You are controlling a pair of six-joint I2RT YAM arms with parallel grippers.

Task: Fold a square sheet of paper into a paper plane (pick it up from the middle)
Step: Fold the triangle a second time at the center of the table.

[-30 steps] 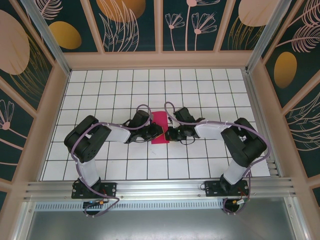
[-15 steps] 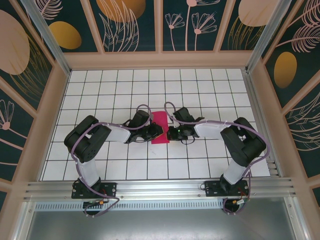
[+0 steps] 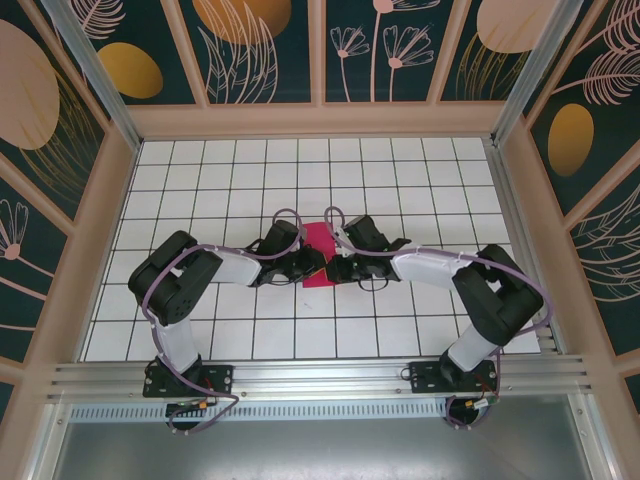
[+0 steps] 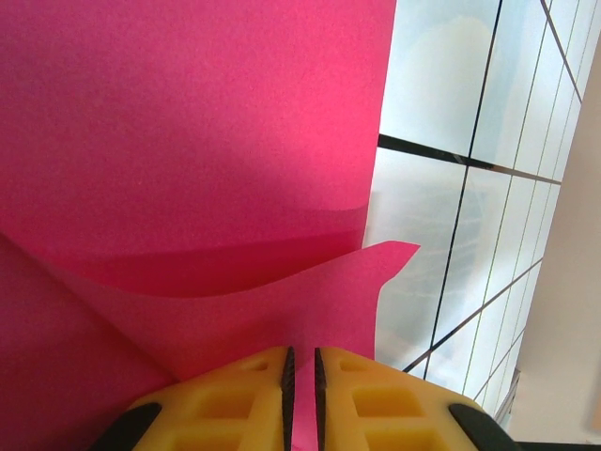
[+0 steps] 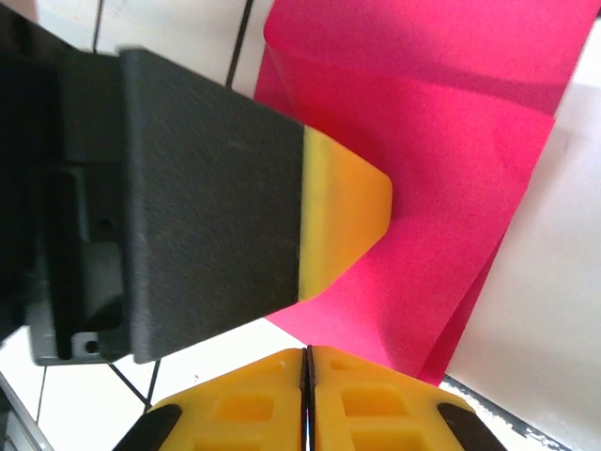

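The tiled table (image 3: 200,180) sits inside a box of patterned walls (image 3: 260,50), and in that box, between the two arms, lies the sheet of paper (image 3: 318,245), near the middle of the floor. The left pincer (image 4: 301,349) is closed on the paper: its yellow fingers (image 4: 385,399) stand almost together, with pink showing in the thin slit between them. Straight ahead of its tips a loose flap rises in a curve and ends in a pointed corner ahead and to the right. Beyond the flap a flat layer lies partly in shadow, and bare tiles show to the right of the pincer. The right pincer (image 5: 307,349) has its yellow fingers pressed together with only a hairline between them. The paper lies just ahead of its tips and to their right, its near edge reaching the fingers, but I cannot tell whether any of it is caught in that hairline. Ahead and to the left of the right pincer, a black finger of the left pincer comes in with its yellow pad (image 5: 343,221) on the pink surface. Along the paper's right side a second layer peeks out from under the top one. From above, the paper is a narrow pink strip. Its far half is bare, and its near half lies between the pincers.
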